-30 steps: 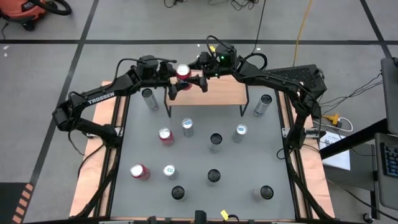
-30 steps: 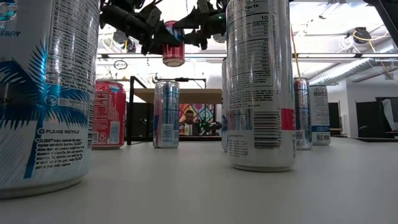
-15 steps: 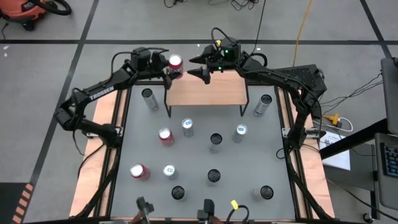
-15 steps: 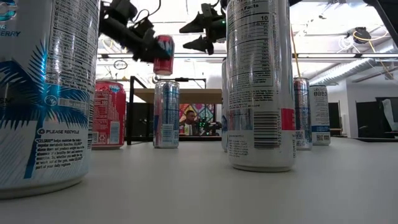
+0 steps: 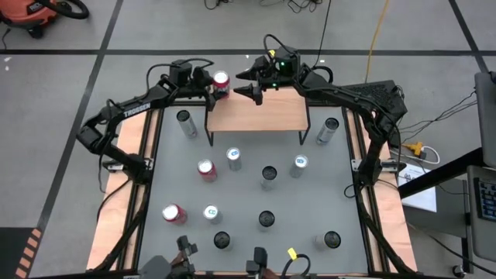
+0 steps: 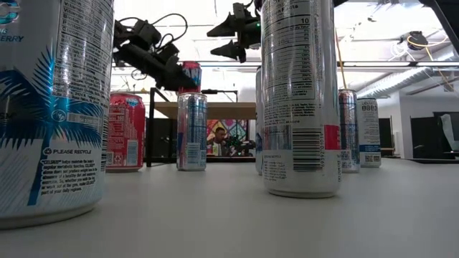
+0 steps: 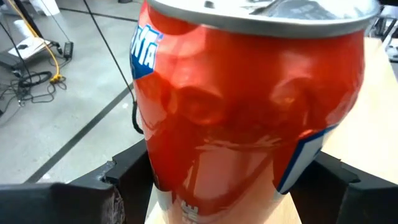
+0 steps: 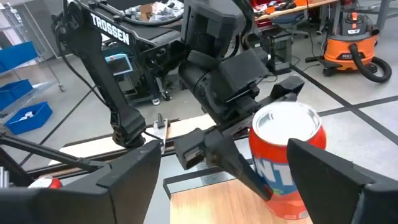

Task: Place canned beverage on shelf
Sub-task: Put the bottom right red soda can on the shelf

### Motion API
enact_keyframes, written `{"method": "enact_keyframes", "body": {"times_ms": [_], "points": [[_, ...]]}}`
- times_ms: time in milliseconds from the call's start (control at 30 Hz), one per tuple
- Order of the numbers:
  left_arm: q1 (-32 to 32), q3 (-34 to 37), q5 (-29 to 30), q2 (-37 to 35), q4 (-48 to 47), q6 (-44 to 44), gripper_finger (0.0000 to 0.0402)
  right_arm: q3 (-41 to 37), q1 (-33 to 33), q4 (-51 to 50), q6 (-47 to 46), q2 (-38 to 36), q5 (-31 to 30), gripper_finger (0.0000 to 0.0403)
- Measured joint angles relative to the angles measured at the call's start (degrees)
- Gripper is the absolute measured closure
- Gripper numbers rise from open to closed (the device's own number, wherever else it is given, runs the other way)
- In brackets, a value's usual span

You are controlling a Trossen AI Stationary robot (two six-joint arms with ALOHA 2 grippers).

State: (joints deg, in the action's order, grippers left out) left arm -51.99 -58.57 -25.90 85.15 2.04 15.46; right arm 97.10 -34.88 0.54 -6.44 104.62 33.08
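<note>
the left gripper has its fingers clamped on a red soda can, one finger on each side of the can's body, right at the back left corner of the shelf. in the low view the red soda can sits up near the shelf top, a little tilted, and whether its base touches the wood cannot be told. the left wrist view is filled by the red soda can, dented in its side, with the light wood under it. the right gripper hangs just beside the can, over the shelf's back edge, fingers spread wide and holding nothing; its own camera looks between those fingers at the can and the left gripper behind it. down on the counter stand many more cans, among them a second red can and a silver can in front of the shelf.
</note>
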Motion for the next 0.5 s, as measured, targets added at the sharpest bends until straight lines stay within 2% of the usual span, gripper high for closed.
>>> {"method": "enact_keyframes", "body": {"times_ms": [500], "points": [[0.05,-0.15,0.65,2.66,-0.84,0.03,0.0114,0.00,-0.84,0.02,-0.39,0.00,0.03,0.0083]]}}
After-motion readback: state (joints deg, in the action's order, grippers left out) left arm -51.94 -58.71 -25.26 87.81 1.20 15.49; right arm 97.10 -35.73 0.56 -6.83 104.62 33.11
